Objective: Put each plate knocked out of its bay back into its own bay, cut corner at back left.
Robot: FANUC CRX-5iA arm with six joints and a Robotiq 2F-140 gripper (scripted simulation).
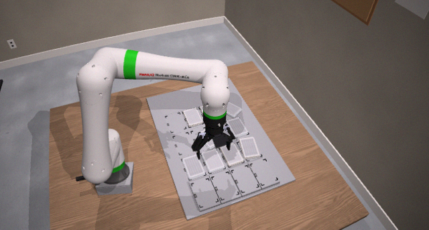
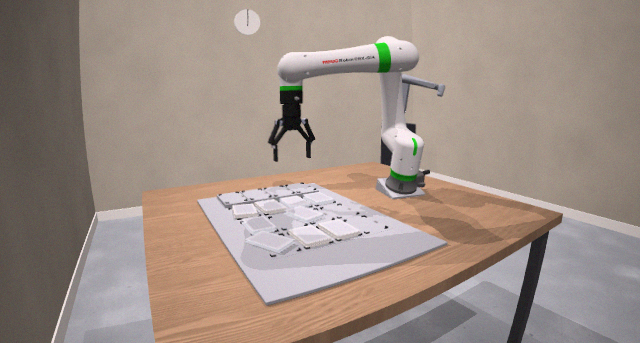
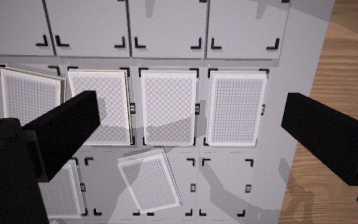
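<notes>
My gripper is open and empty, high above the deck, fingers spread along the rows. The bay 22 plate lies turned, partly over the gap towards bay 32; the arm mostly hides it in the top view. The bay 41 plate lies turned at the far corner, outside its corner pieces. The bay 43 plate sits slightly turned, off its corner pieces. Cut corners are too small to tell.
Plates 13, 23 and 33 stand in line beside plate 43. Plate 42 and plates 21 and 31 sit in bays. Column 4 forms a raised strip.
</notes>
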